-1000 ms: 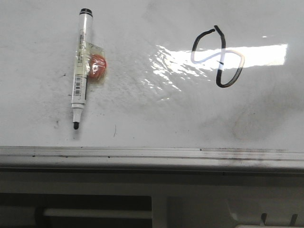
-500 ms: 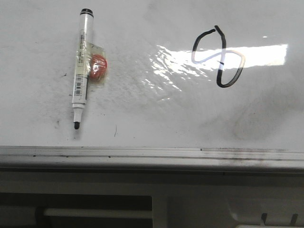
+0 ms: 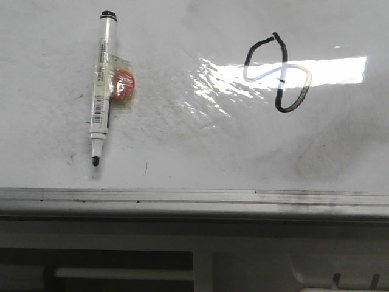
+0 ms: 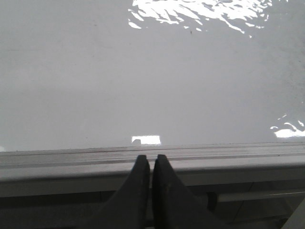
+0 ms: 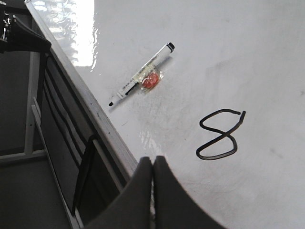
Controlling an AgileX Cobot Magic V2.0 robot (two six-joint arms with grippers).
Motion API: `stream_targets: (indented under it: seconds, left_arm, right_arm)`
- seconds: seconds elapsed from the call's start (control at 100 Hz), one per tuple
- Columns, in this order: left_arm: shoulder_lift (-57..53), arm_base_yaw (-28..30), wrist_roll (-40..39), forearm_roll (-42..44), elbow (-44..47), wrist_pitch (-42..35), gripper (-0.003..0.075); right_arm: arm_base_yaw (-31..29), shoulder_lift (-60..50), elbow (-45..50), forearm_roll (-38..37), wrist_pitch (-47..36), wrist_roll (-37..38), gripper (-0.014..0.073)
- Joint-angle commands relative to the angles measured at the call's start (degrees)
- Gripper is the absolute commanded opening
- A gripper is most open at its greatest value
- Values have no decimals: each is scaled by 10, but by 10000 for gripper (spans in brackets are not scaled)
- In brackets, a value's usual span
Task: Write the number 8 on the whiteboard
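A black hand-drawn number 8 [image 3: 278, 73] lies tilted on the whiteboard [image 3: 200, 146] at the right, partly washed out by glare; it also shows in the right wrist view [image 5: 220, 135]. An uncapped white marker [image 3: 101, 85] with an orange piece taped to it [image 3: 122, 86] lies on the board at the left, tip toward the rail; it also shows in the right wrist view [image 5: 141, 74]. My left gripper [image 4: 151, 158] is shut and empty over the silver edge rail [image 4: 228, 152]. My right gripper [image 5: 152, 160] is shut and empty above the board's near edge. Neither gripper shows in the front view.
The silver rail [image 3: 194, 198] runs along the board's near edge, with a dark frame and a white bar [image 3: 121, 274] below it. Bright glare [image 3: 322, 70] crosses the board by the 8. Grey smudges [image 3: 316, 158] mark the lower right.
Nothing on the board has changed; the front view has shifted very slightly.
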Motion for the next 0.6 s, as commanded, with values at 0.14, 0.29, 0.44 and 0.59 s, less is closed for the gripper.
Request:
stream_targets:
  seconds: [0.14,0.29,0.44,0.59]
  left_arm:
    - [-15,2,-5,-7,23,-21,-20]
    - [-15,2,-5,-7,23,-21,-20]
    - [-15,2,-5,-7,23,-21,-20]
    - [-15,2,-5,-7,23,-21,-20]
  right_arm:
    - [-4,6,-14,12,-37,0,-64]
    - [-5,6,-14,7,-37,0,-64]
    - [-34,6,-14,1,-40,0,-63]
    - [-44,11,1,-3,-74,4,-63]
